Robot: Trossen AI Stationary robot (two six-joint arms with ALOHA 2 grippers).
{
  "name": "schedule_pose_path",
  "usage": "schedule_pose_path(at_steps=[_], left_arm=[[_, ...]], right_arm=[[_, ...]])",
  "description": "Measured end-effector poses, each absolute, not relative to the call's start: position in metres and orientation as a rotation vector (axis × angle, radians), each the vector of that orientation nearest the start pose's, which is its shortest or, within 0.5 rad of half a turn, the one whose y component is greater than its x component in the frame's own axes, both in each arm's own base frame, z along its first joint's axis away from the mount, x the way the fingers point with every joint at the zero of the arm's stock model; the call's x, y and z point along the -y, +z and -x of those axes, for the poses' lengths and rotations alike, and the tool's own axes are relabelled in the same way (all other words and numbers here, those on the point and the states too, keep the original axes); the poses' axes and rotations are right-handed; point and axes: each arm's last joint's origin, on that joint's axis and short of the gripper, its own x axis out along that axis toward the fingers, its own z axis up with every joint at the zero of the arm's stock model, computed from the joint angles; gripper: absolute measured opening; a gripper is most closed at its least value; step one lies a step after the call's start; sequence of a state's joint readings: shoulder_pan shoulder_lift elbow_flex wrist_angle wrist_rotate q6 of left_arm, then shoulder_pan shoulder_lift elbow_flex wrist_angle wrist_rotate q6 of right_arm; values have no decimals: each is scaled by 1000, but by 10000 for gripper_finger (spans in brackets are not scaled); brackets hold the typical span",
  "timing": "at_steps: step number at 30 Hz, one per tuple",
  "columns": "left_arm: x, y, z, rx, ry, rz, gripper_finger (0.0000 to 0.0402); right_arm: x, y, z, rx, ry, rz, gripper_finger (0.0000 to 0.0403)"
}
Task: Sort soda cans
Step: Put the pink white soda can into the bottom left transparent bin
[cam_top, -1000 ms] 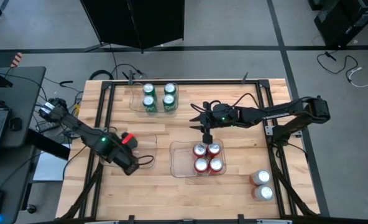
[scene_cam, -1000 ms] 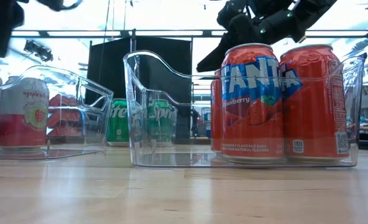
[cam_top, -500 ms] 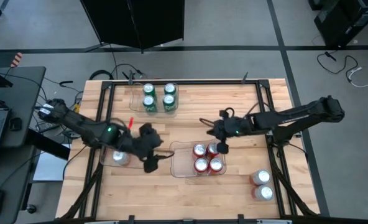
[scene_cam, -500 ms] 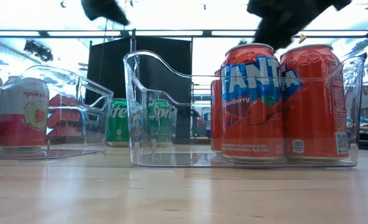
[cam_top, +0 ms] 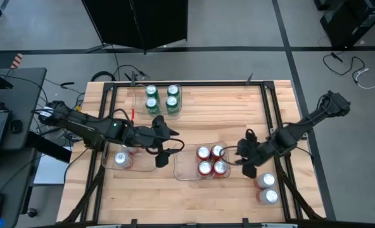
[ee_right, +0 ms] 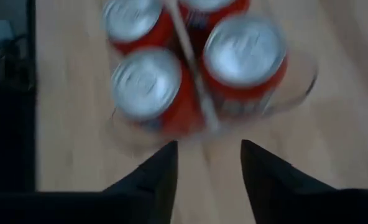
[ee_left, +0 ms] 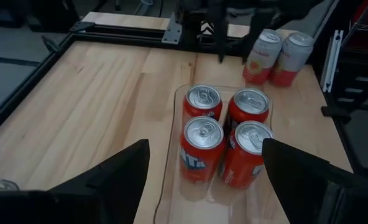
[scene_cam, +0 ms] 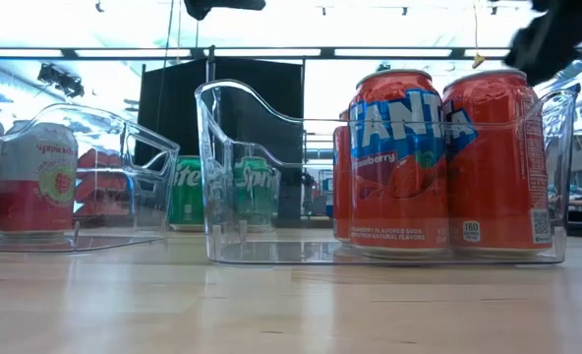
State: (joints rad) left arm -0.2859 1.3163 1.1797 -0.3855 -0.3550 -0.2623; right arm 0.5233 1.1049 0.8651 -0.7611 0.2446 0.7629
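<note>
Right gripper (cam_top: 246, 159): fingers apart, nothing between them, hovering just right of the middle tray (cam_top: 182, 166), between it and the two loose silver-white cans (cam_top: 267, 189) at the table's near right corner. Judged to be heading for those two, the only cans not yet in a tray.

Left gripper (cam_top: 164, 147): fingers spread wide, empty, above the gap between the left tray (cam_top: 151, 166) and the middle tray; its wrist view looks over the red cans toward the loose pair, so it appears to be waiting or crossing.

Near row, left: clear tray holding silver-white cans (cam_top: 121, 159); one top shows plainly from above and the low view shows two side by side, the arm hiding part of the tray. This is the likely home for the loose pair.

Near row, middle: clear tray with four red cans (cam_top: 211, 159), upright, packed two by two, touching. That colour is judged complete.

Far edge: clear tray (cam_top: 137, 106) with four green cans (cam_top: 161, 99), upright, two by two. Also complete.

Remaining work, by estimate: two silver-white cans to move across.
</note>
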Motion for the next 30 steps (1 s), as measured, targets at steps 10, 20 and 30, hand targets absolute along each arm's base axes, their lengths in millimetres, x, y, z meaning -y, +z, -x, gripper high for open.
schedule_pose_path(at_steps=[10,20,30], left_arm=[[71,338,-278,-482,131,95,311],[71,338,-278,-482,132,95,311],[71,338,-278,-482,132,95,311]], right_arm=[[-132,293,-157,-1299,-269,-363,202],[-173,282,-146,-1632,-386,-469,261],[-181,271,-150,-1675,-454,-444,343]])
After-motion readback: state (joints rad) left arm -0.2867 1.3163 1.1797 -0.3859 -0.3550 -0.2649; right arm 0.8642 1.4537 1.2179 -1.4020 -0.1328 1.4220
